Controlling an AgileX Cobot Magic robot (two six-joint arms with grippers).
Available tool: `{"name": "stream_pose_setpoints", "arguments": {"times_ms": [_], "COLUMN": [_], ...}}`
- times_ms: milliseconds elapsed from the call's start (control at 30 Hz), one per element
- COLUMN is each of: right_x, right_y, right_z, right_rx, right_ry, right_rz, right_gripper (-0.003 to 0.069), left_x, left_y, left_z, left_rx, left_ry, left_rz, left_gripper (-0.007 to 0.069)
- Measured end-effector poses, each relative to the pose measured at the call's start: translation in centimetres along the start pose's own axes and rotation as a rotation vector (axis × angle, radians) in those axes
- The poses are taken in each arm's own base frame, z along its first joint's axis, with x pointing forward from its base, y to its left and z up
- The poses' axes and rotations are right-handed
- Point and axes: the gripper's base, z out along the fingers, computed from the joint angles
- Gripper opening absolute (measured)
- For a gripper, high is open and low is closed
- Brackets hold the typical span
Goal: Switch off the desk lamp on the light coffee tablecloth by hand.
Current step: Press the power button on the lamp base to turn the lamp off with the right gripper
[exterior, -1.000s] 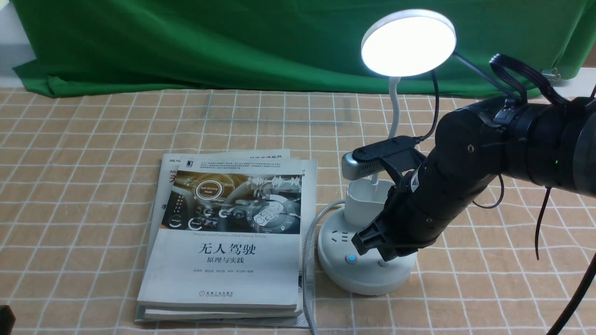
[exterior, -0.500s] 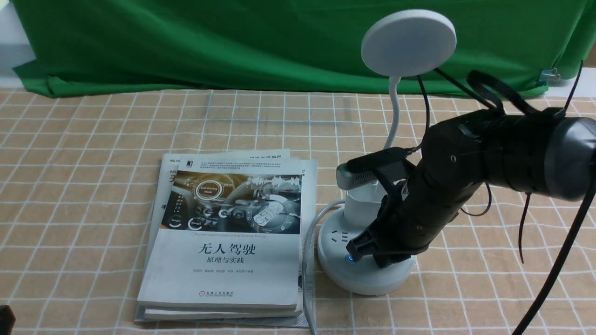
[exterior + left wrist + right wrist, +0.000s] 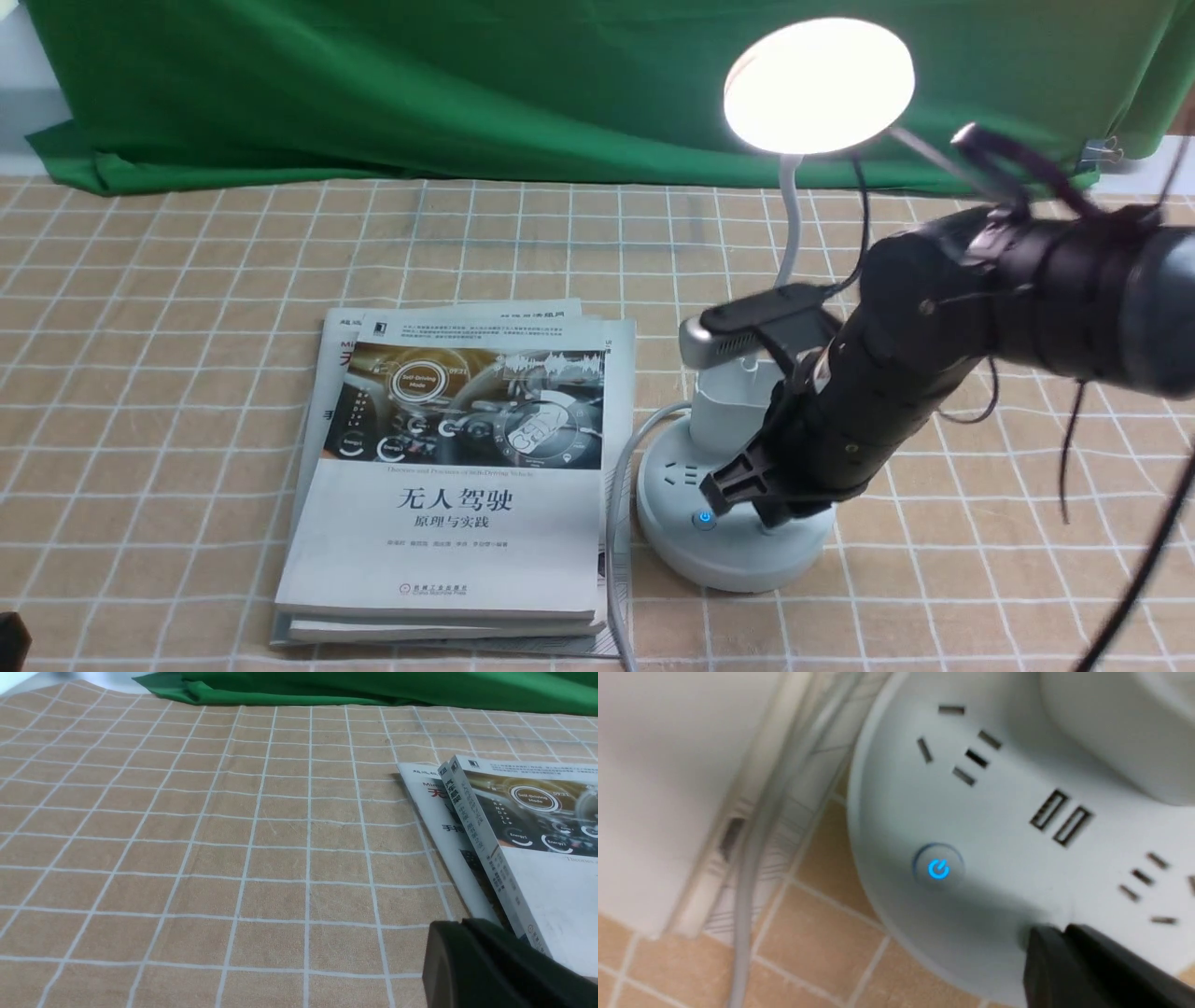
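Observation:
The white desk lamp stands on the light coffee tablecloth point(image 3: 168, 308), to the right of the books. Its disc head point(image 3: 819, 84) glows warm white. Its round base point(image 3: 738, 560) has sockets and a blue-lit power button point(image 3: 705, 519), which also shows in the right wrist view point(image 3: 938, 869). My right gripper point(image 3: 764, 511) is shut, with its tip on the base at a second button just right of the blue one; in the right wrist view the tip point(image 3: 1052, 933) covers that button. My left gripper point(image 3: 462, 926) is shut and empty, low over the cloth beside the books.
A stack of books point(image 3: 457, 485) lies left of the lamp base, with a white cable point(image 3: 618, 495) running between them. A small cup holder point(image 3: 733, 406) sits on the base behind my right wrist camera block point(image 3: 719, 341). A green backdrop cloth point(image 3: 420, 84) hangs at the far edge.
The lamp was lit white a second ago, dark half a second ago with my right gripper pressed lower on the base, and is lit again now, warmer. The gripper has risen slightly.

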Motion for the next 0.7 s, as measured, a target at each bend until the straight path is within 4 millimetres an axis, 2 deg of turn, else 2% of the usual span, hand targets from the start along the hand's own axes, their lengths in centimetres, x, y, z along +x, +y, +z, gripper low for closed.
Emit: {"name": "stream_pose_setpoints", "arguments": {"times_ms": [133,400,700], "right_x": [0.0,0.0,-0.2], "right_y": [0.1,-0.2,-0.2], "right_z": [-0.8,2.0,2.1], "right_rx": [-0.001,0.004,0.005], "right_ry": [-0.019,0.055,0.04], "right_rz": [-0.001,-0.002,-0.006], "right_gripper": [0.0036,0.0036,0.0036], "left_x": [0.0,0.0,0.0], "left_y": [0.0,0.0,0.0], "left_z": [0.0,0.0,0.0], "left_rx": [0.0,0.0,0.0], "left_ry": [0.0,0.0,0.0], "left_rz": [0.0,0.0,0.0], "left_gripper": [0.0005,0.0005,0.0005]}}
